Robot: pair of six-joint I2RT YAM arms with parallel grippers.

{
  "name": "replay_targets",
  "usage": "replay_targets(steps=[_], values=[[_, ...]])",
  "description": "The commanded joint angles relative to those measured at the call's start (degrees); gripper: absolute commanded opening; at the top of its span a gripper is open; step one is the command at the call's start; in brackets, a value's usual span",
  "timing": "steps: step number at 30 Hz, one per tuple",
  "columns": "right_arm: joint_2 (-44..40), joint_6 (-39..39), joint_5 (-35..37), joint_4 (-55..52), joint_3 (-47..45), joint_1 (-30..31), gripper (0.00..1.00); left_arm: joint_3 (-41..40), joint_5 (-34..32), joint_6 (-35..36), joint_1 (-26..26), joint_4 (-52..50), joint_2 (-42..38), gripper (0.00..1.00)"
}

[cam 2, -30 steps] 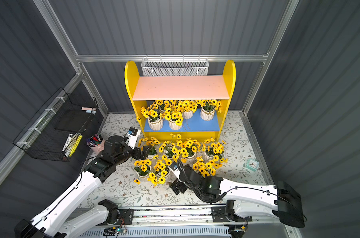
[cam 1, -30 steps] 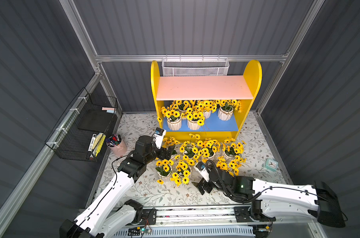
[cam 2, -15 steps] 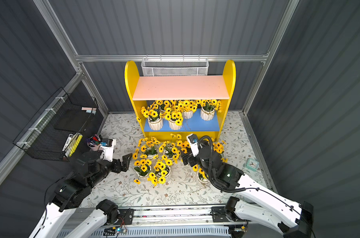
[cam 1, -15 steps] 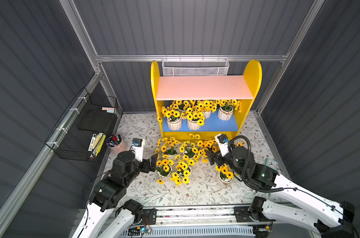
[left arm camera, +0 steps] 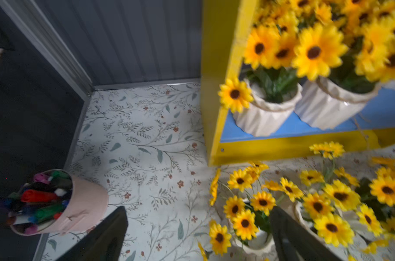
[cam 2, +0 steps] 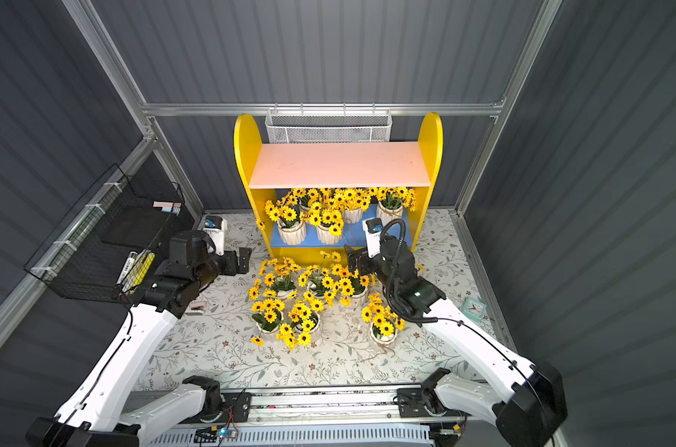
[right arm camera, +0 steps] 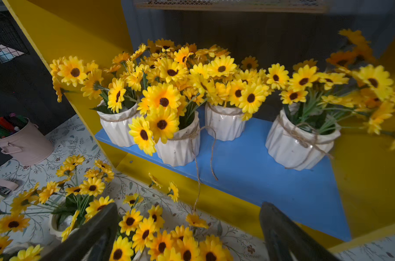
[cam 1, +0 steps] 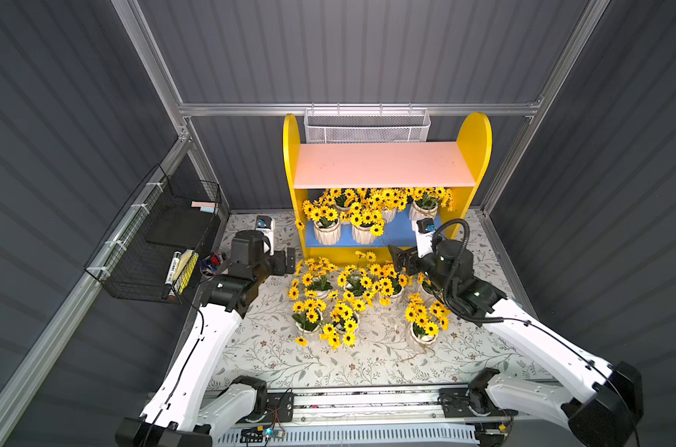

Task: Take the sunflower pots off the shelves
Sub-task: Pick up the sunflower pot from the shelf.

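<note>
A second ago the right gripper [cam 1: 397, 258] was low over the front of the floral mat [cam 1: 274, 348], among the sunflower pots [cam 1: 419, 336] already standing there. Now it is up at the shelves [cam 1: 292, 162], facing the front edge of the blue lower board [cam 1: 400, 232], its claw wide apart and empty. The left gripper [cam 1: 286, 260] was at the left edge of that cluster, drew back, and now sits just beside the shelves' left yellow side panel. Its claw is also apart and holds nothing.

The stock on the shelves has not changed over that second. At least four pots stand on the blue board: two at its front left [right arm camera: 118, 128], touching; one behind them [right arm camera: 224, 123]; and one alone near the right end [right arm camera: 298, 144]. A fifth may hide behind the blooms, but I cannot tell. The pink upper board [cam 1: 383, 164] is bare.

So both arms look done with a set-down and are lining up for the next pick, and the lower board is the only one left to clear. The lone right-hand pot seems the easier target for the right arm. A loose twine end [right arm camera: 211, 158] hangs off the second pot over the board's front edge and could snag.
</note>
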Motion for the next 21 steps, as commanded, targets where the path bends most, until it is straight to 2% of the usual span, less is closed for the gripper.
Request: replay_targets(steps=[1, 2, 3, 7, 13, 16, 21], values=[[5.32, -1.12, -2.98, 5.54, 3.42, -0.68, 0.99, 1.28, 13.11, -6.70, 10.49, 4.35, 2.55, 0.99], [6.81, -1.18, -3.38, 6.26, 4.32, -0.85, 0.99, 1.28, 17.70, -9.74, 14.33, 6.11, 3.91, 0.99], [8.10, -1.22, -3.73, 6.62, 5.14, -1.01, 0.99, 1.38, 20.08, -11.10, 15.65, 7.20, 4.95, 0.99], [13.43, -1.29, -5.62, 8.53, 7.84, -1.96, 0.99, 3.14, 24.60, -10.48, 16.14, 8.43, 7.78, 0.99], [20.33, -0.48, -9.47, 10.65, 11.92, -3.22, 0.99, 0.98, 32.06, -14.48, 16.67, 14.44, 10.23, 0.99], [23.21, -0.03, -11.10, 10.62, 13.81, -3.64, 0.99, -1.66, 39.17, -22.28, 18.28, 23.45, 11.92, 0.99], [26.93, 0.47, -13.43, 11.34, 15.56, -3.90, 0.99, -6.24, 45.40, -32.81, 19.27, 37.42, 13.93, 0.99]])
